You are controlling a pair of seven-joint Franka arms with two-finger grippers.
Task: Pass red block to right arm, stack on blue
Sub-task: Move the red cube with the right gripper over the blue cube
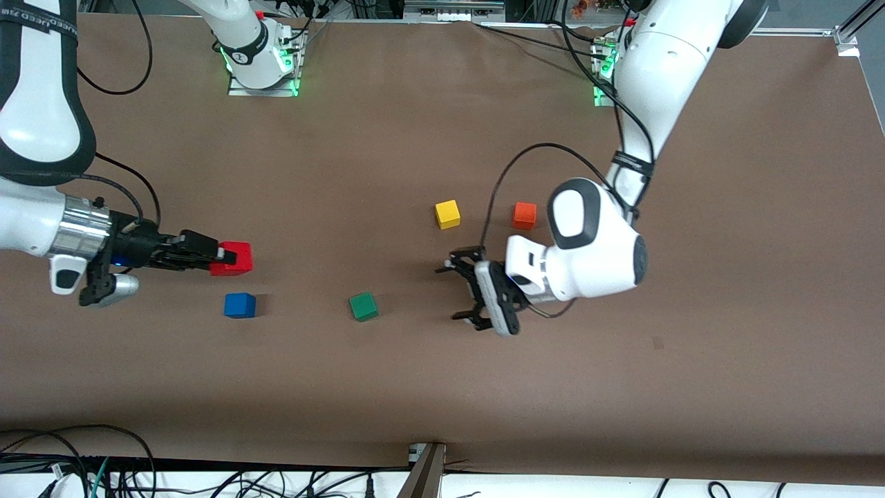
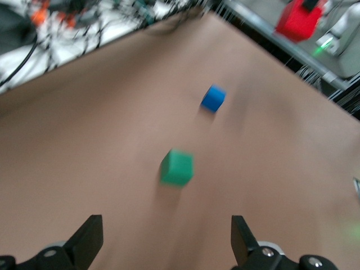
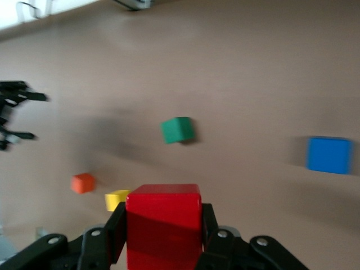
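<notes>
Brown tabletop (image 1: 415, 138), right claw (image 1: 220, 259) grasping red block (image 1: 234, 259) above blue cube (image 1: 240, 305), left claw (image 1: 462, 290) released, empty.

The red block's (image 3: 163, 225) lower part seems cut off.

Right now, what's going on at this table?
The right gripper is shut on the red block, holding it above the table near the blue block, not yet stacked. The left gripper hangs open and empty over the table's middle, near the green block. The yellow block and orange block sit untouched.
</notes>
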